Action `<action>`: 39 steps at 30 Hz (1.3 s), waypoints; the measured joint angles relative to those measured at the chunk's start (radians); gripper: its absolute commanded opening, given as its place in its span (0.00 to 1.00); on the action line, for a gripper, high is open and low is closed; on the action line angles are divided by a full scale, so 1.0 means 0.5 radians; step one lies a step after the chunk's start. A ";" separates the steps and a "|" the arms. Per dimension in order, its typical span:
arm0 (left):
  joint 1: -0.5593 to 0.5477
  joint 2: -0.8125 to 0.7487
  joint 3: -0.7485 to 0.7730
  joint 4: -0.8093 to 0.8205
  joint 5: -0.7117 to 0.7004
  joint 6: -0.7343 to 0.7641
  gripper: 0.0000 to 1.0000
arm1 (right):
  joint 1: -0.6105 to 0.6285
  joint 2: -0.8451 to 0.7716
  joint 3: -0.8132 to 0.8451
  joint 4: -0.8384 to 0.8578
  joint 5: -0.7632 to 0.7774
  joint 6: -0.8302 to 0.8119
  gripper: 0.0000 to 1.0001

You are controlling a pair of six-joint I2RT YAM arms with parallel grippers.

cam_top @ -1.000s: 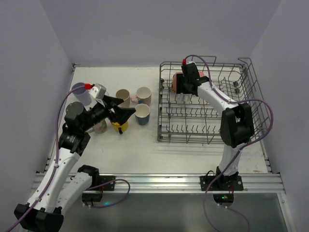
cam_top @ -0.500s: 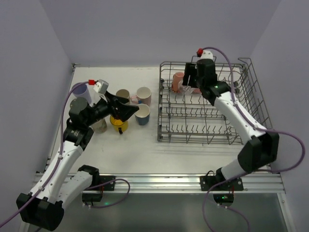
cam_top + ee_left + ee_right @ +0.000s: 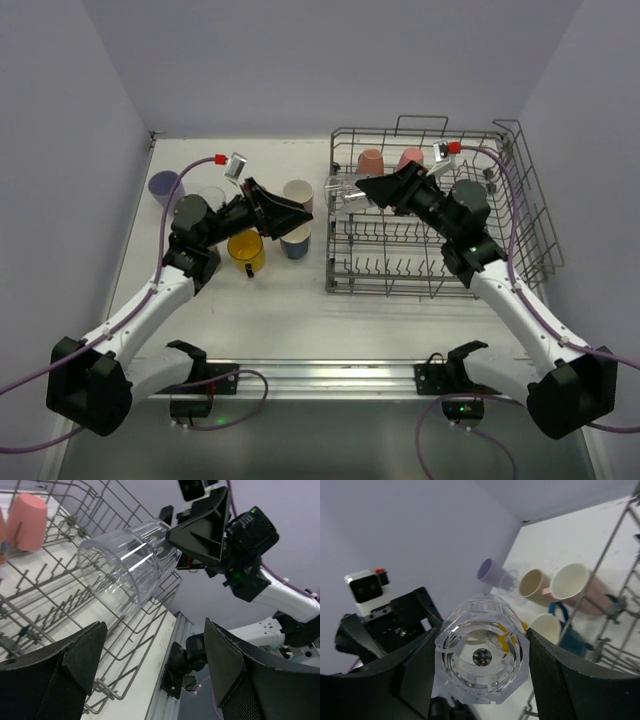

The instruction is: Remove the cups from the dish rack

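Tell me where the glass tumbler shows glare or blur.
Left wrist: tumbler sharp, with bright glare streaks. Right wrist: its base, seen close up, warps what lies behind. Top external: it is faint against the rack.

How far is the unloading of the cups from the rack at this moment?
Done: several cups, among them a yellow mug and a lavender cup, stand on the table left of the rack. In hand: the right gripper holds a clear glass at the rack's left edge, facing the open left gripper. Left: two pink cups at the rack's back.
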 measured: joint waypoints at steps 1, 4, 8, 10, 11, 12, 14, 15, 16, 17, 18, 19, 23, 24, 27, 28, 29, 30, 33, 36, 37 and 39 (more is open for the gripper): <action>-0.032 0.026 0.000 0.034 -0.001 -0.035 0.84 | 0.002 0.016 -0.053 0.093 -0.100 0.097 0.20; -0.128 0.078 0.000 0.114 -0.005 -0.100 0.82 | 0.018 0.089 -0.133 0.337 -0.325 0.326 0.20; -0.228 0.126 0.004 0.182 -0.020 -0.143 0.76 | 0.046 0.114 -0.190 0.573 -0.474 0.488 0.20; -0.259 0.156 0.008 0.216 -0.031 -0.158 0.68 | 0.056 0.116 -0.208 0.666 -0.526 0.542 0.21; -0.269 0.169 0.009 0.237 -0.037 -0.169 0.65 | 0.061 0.118 -0.214 0.702 -0.546 0.562 0.21; -0.276 0.179 0.011 0.256 -0.046 -0.183 0.62 | 0.066 0.126 -0.218 0.732 -0.555 0.578 0.21; -0.285 0.189 0.011 0.293 -0.063 -0.202 0.50 | 0.078 0.156 -0.221 0.793 -0.578 0.602 0.21; -0.289 0.190 0.012 0.316 -0.068 -0.206 0.46 | 0.082 0.176 -0.226 0.816 -0.585 0.613 0.21; -0.292 0.190 0.019 0.336 -0.076 -0.204 0.40 | 0.085 0.201 -0.233 0.844 -0.592 0.625 0.21; -0.294 0.193 0.028 0.352 -0.085 -0.208 0.36 | 0.092 0.225 -0.243 0.864 -0.596 0.638 0.21; -0.294 0.196 0.038 0.364 -0.093 -0.207 0.31 | 0.101 0.253 -0.253 0.883 -0.600 0.652 0.21; -0.294 0.201 0.046 0.365 -0.105 -0.203 0.21 | 0.111 0.278 -0.260 0.916 -0.607 0.687 0.22; -0.288 0.230 0.070 0.371 -0.123 -0.288 0.00 | 0.109 0.336 -0.262 1.025 -0.602 0.703 0.26; -0.288 0.229 0.090 0.352 -0.124 -0.285 0.00 | 0.109 0.343 -0.262 1.061 -0.600 0.706 0.38; -0.292 0.220 0.203 0.153 -0.146 -0.182 0.00 | 0.106 0.349 -0.262 1.124 -0.582 0.729 0.82; -0.294 0.214 0.278 0.009 -0.163 -0.112 0.00 | 0.102 0.349 -0.262 1.131 -0.575 0.738 0.94; -0.309 0.211 0.375 -0.149 -0.242 0.016 0.00 | 0.105 0.349 -0.261 1.112 -0.589 0.728 0.99; -0.325 0.223 0.494 -0.336 -0.353 0.150 0.00 | 0.128 0.349 -0.262 1.073 -0.605 0.709 0.99; -0.309 0.336 0.987 -0.973 -0.716 0.498 0.00 | 0.176 0.316 -0.262 0.896 -0.642 0.613 0.99; -0.237 0.469 1.379 -1.390 -1.010 0.735 0.00 | 0.179 0.200 -0.281 0.668 -0.625 0.459 0.99; -0.194 0.507 1.479 -1.528 -1.087 0.799 0.00 | 0.176 0.156 -0.285 0.595 -0.613 0.413 0.99; -0.085 0.577 1.621 -1.763 -1.205 0.895 0.00 | 0.176 0.053 -0.285 0.435 -0.573 0.291 0.99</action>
